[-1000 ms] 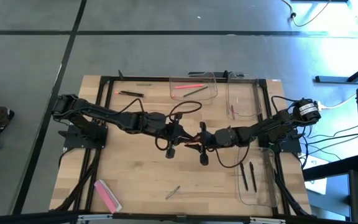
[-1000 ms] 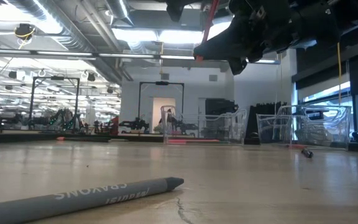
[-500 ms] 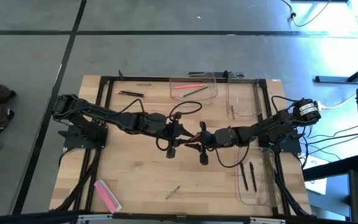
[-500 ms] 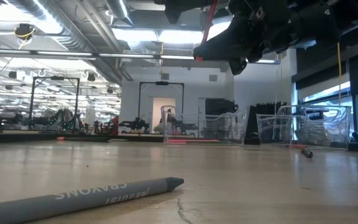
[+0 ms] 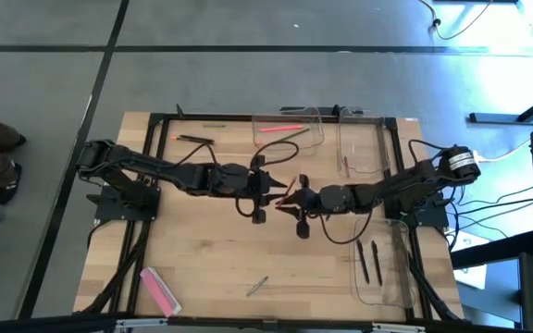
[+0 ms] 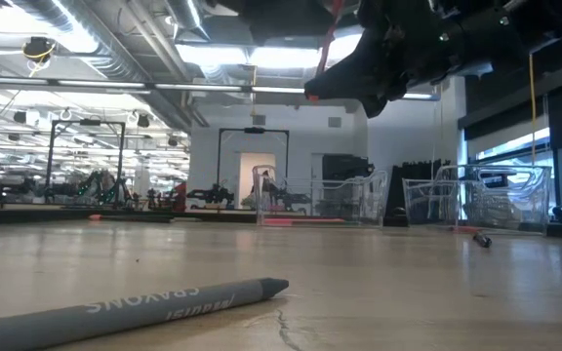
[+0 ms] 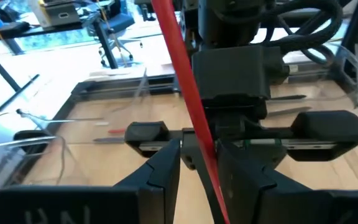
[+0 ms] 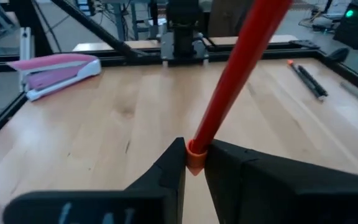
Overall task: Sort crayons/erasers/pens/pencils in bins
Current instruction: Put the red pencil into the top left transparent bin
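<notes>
Thin red stick with an orange end (image 5: 290, 190): held in the air above the middle of the pale wooden worktop (image 5: 202, 240), between the two arms, which meet there tip to tip.

Right hand (image 5: 291, 200): closed on the red stick. The right wrist view shows the orange end pinched between its two dark fingers (image 8: 166, 171), with the shaft rising at a slant.

Left hand (image 5: 271, 188): open. In the left wrist view the stick passes between its fingers (image 7: 163, 171), which stand spread to either side without clamping it.

Three clear plastic rectangular tubs:
- One (image 5: 257, 139) at the far edge of the worktop, near the middle. It holds a pink-red stick and a darker one.
- One (image 5: 342, 139) just to its right. It holds a short reddish stick; what kind, cannot tell.
- One (image 5: 357, 277) at the near right corner. It holds two dark sticks side by side.

Pink and white stapler (image 5: 158, 289): on the worktop at the near left corner, outside every tub and well apart from both hands.

Grey crayon with a printed paper wrap (image 6: 135, 310): lying flat on the worktop near the front edge, loose.

Dark pen (image 5: 195, 140): lying on the worktop at the far left, beside the first tub and not in it.
</notes>
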